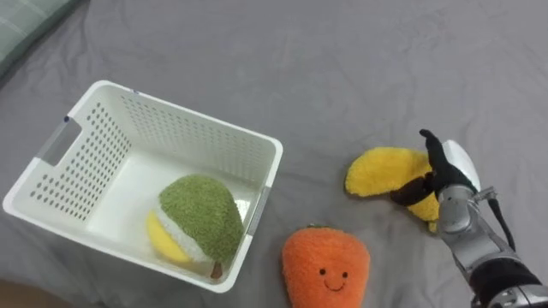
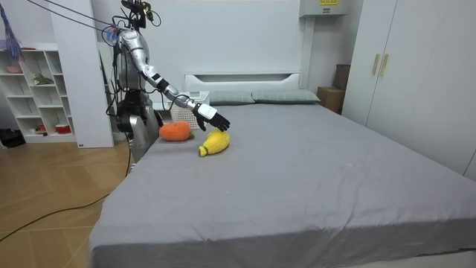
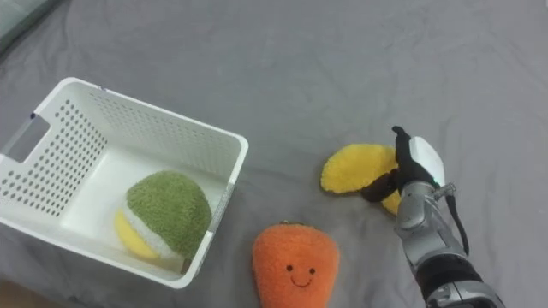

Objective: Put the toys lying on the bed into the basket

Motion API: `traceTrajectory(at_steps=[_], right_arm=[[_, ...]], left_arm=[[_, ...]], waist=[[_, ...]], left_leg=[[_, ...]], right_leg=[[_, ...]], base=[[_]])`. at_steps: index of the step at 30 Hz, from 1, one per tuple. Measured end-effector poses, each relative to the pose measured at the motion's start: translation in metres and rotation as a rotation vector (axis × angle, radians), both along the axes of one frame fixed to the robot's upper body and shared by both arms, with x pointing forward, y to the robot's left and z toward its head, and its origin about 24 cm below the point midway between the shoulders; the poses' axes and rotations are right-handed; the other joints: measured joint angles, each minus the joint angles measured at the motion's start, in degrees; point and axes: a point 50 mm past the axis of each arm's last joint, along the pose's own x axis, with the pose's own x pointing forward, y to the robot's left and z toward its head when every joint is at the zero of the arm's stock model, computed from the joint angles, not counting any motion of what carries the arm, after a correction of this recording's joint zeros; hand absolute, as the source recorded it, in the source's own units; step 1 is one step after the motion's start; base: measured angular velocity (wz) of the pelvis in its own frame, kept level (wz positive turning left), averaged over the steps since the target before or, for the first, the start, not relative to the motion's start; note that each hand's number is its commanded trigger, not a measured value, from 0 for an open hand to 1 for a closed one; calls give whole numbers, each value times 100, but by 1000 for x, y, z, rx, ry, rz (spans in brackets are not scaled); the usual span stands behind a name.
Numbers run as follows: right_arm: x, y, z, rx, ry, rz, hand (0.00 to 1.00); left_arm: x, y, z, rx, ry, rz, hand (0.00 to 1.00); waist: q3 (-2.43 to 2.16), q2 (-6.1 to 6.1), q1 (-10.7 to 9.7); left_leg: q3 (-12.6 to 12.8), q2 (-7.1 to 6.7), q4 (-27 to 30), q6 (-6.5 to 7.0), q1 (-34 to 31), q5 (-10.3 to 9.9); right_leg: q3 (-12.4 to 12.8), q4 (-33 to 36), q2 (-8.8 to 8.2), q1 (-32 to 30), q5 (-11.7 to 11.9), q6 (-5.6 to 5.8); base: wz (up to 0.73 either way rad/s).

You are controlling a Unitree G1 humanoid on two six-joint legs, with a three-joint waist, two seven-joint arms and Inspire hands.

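Yellow fuzzy plush toy [image 1: 381, 171], right hand [image 1: 452, 164] open over it

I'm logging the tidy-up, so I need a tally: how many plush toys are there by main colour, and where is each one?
Green plush toy: 1, in the white basket
Orange plush toy: 1, on the bed
Yellow plush toy: 1, on the bed, right hand open over it
Total: 3

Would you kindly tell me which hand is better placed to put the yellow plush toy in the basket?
Probably the right hand: its fingers are open over the yellow plush toy, right of the white basket.
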Motion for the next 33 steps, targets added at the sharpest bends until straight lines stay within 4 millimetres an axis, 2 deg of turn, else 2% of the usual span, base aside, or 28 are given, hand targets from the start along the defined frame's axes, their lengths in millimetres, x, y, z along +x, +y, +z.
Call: traceTrajectory(at_steps=[3,5,13,14,15,16,26,33], right_arm=[[-5,-10,-5,-23,39,-44,0],[-12,-18,-11,-67,89,-61,0],[-22,-26,-18,-167,164,-59,0],[-23,-29,-18,-175,169,-65,24],[-23,-30,-18,-182,173,-67,65],[-25,-32,-18,-196,182,-72,100],[-26,-55,-4,-288,159,-103,100],[-27,-55,-6,-295,169,-96,100]], left_arm=[[1,-1,0,0,-6,-1,0],[8,-2,1,-8,-31,22,0],[18,-7,2,-13,-51,-12,0],[18,-7,2,-16,-51,-8,0],[18,-7,2,-17,-50,-5,0],[18,-7,2,-16,-46,-9,0],[21,-5,3,-5,-49,-48,0],[26,-2,5,-3,-61,-55,0]], waist=[[7,10,43],[21,30,145],[34,48,178],[33,48,193],[33,47,209],[33,48,247],[35,46,353],[55,75,419]], left_leg=[[-10,1,-3,-5,-68,3],[-27,2,-13,-5,-106,4],[-157,-8,-6,-8,-256,31],[-165,-8,-2,-10,-288,39],[-167,-9,-3,-11,-300,41],[-168,-9,-3,-13,-309,45],[-227,-78,-3,13,-426,113],[-224,-79,10,32,-486,131]], right_leg=[[-15,-2,6,-56,0,-1],[-20,-2,5,-100,0,-1],[-162,-2,-13,-191,0,0],[-172,0,-16,-222,0,0],[-173,2,-17,-237,0,-1],[-175,2,-18,-247,0,-1],[-286,18,-81,-323,2,2],[-299,24,-102,-361,12,16]], base=[[0],[0],[9],[3],[0],[0],[5],[1]])
